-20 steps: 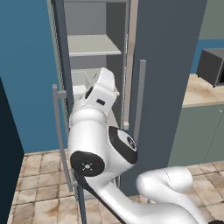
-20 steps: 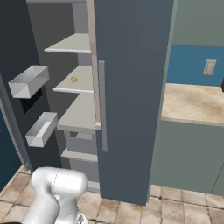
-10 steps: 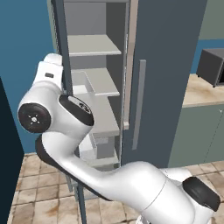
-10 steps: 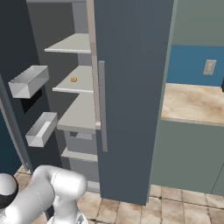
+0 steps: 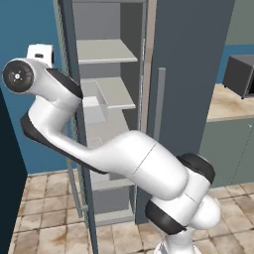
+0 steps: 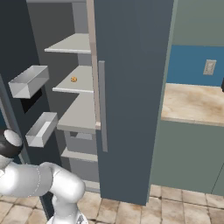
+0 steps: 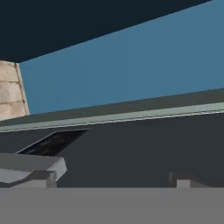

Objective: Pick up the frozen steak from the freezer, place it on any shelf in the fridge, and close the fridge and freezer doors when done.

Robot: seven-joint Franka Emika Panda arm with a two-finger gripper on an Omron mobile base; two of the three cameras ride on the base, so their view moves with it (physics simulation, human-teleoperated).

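Fingertips [image 7: 40,176] sit far apart at the bottom of the hand view, nothing between them, so my two-finger gripper [image 7: 109,179] is wide open and empty. Just past the tips is a slate-grey door face with a black panel with blue lights [image 7: 52,142], then blue wall and a strip of tiled floor [image 7: 8,87].

From the left base view the white arm [image 5: 129,158] is swung out left and up, hand beside the outer side of the open tall slate-grey freezer door [image 5: 67,89].

Frozen steak [image 6: 73,79]: a tiny reddish-orange spot on the middle pale grey shelf [image 6: 83,83] of the narrow freezer compartment [image 6: 78,65]. It's too small to be sure of shape or long axis, but I take it for the steak.

Key relation: the steak lies right of the fingers and farther in, and the open door leaf with its pale grey box-like bins [image 6: 28,81] stands between them. I judge I must bring the hand round the door's near edge and into the opening before any reach.

The wide fridge door [image 6: 131,87] with its long pale bar handle [image 6: 101,111] is shut; it'll need opening first.
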